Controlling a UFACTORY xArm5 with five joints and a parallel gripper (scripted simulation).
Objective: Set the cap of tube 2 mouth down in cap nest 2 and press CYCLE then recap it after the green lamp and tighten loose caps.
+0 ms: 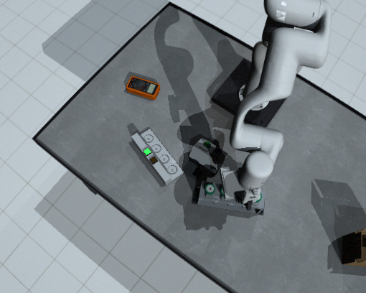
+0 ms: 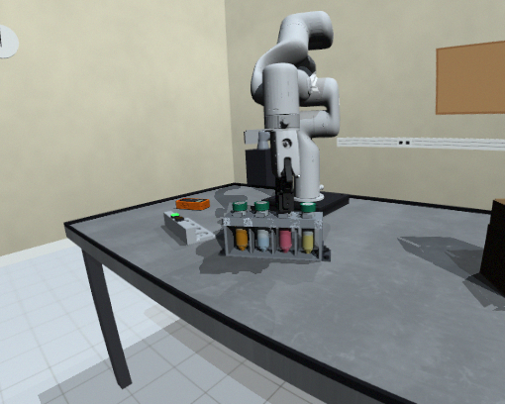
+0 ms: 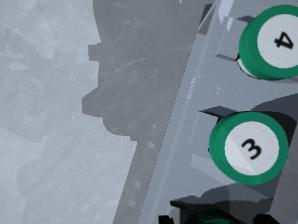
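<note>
The decapping station (image 2: 273,233) holds four tubes with green caps. In the wrist view cap 4 (image 3: 272,41) and cap 3 (image 3: 248,147) sit on their tubes. The cap of tube 2 (image 3: 212,218) shows only as a green rim at the bottom edge, between my dark fingertips. My gripper (image 2: 284,204) stands upright over tube 2, fingers set a little apart around its cap, not pressing it. It also shows in the top view (image 1: 249,201). The cap tray (image 1: 156,159) has its green lamp (image 1: 146,151) lit, and its nests look empty.
The key housing (image 1: 204,152) stands between the tray and the station, with the green key (image 1: 207,144) on top. An orange multimeter (image 1: 143,86) lies at the far side. A brown box (image 2: 503,248) stands at the table's right edge.
</note>
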